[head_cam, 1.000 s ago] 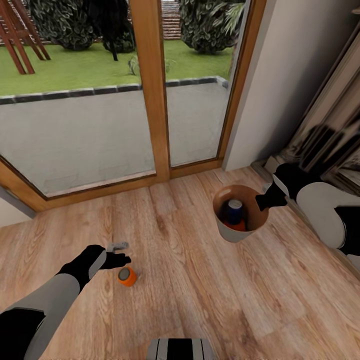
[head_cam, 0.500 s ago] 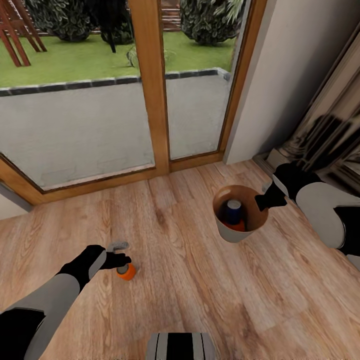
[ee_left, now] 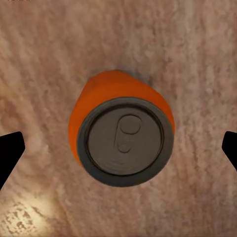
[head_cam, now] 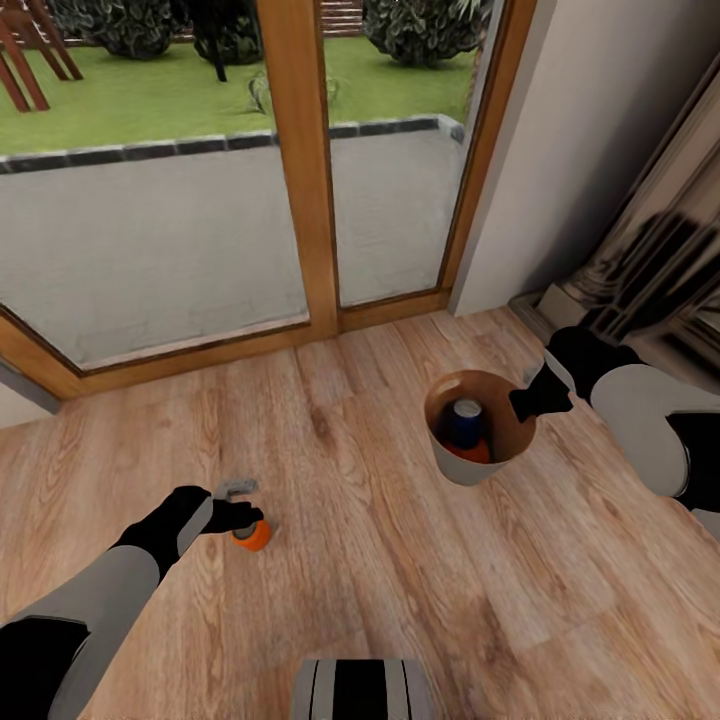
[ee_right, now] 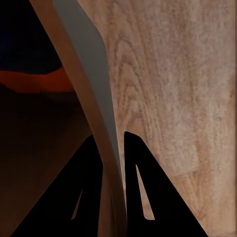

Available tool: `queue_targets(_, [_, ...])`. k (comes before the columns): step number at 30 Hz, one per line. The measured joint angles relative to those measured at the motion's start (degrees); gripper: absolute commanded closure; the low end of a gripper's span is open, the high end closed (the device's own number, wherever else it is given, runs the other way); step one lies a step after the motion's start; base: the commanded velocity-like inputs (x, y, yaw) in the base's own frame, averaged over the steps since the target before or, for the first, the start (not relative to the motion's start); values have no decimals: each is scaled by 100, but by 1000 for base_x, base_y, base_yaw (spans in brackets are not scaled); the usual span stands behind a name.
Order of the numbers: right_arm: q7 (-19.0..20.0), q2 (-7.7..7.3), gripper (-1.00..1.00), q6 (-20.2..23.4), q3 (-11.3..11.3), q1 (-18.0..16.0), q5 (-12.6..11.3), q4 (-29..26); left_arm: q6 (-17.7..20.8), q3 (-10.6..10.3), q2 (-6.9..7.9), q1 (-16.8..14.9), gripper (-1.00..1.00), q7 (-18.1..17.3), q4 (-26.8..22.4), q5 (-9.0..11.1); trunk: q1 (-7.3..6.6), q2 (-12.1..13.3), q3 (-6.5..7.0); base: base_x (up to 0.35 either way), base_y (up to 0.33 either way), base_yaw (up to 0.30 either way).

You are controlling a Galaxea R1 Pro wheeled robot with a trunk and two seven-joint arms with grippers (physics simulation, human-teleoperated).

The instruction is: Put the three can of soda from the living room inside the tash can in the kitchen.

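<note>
**One can left on the floor**

The last orange can (ee_left: 121,139) stands upright on the wood floor (head_cam: 400,590), right under the left gripper (head_cam: 243,507), whose fingers sit wide apart to fit around it. The right gripper (ee_right: 112,165) pinches the trash can (head_cam: 470,462) wall, likely keeping it steady; a blue can (head_cam: 466,420) and another orange can (head_cam: 476,452) lie inside.

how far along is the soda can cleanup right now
Done: a blue can and an orange can lie inside the trash can, its rim pinched by the right gripper. In hand: the open left gripper straddles the third can, ungrasped. Left: grasp and bin it.
</note>
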Motion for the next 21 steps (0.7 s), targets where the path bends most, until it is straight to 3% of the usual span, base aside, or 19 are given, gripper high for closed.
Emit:
queue_targets(6, [3, 4, 100, 2, -10, 0, -16, -1, 6, 0, 0, 0, -100, 1, -50, 0, 0, 0, -30, 3, 0, 0])
queue_targets(13, [0, 17, 100, -1, 0, 7, -2, -4, 16, 0, 0, 0, -100, -2, -68, 6, 0, 0, -54, 186, 0, 0])
queue_targets(21, [0, 15, 100, 2, -8, 8, -17, -1, 10, 0, 0, 0, -100, 15, -73, 7, 0, 0, -81, 39, 0, 0])
